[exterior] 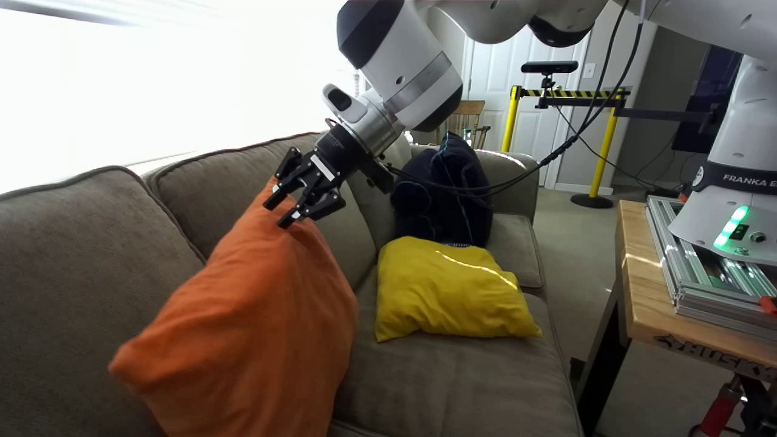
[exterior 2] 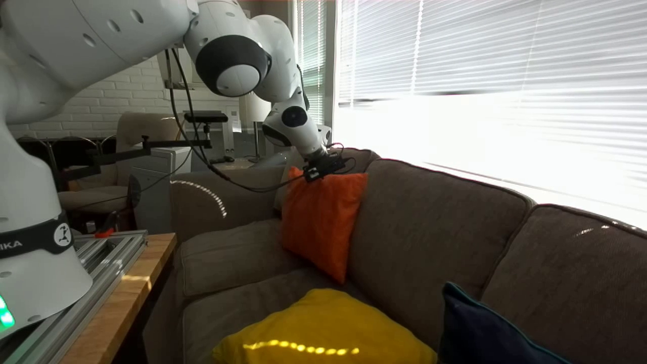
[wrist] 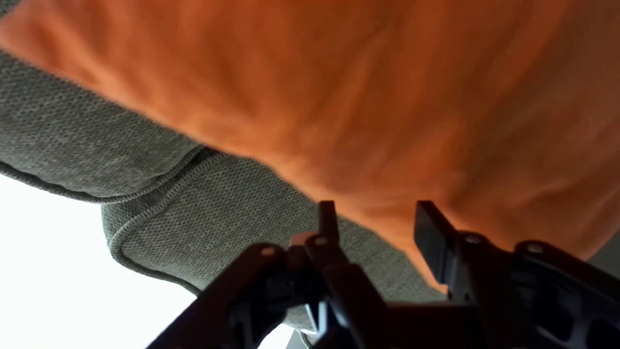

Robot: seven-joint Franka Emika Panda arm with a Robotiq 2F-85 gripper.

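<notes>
Hanging over the sofa (exterior: 449, 388), the tool (exterior: 277, 215) is spread partway apart right at the top corner of the orange pillow (exterior: 255, 303); whether the two touch, I can't tell from here. The pillow stands tilted, close beside the backrest (exterior 2: 429, 242). A yellow pillow (exterior: 449, 294) lies flat near it, and a dark blue pillow (exterior 2: 485, 331) sits farther along.
</notes>
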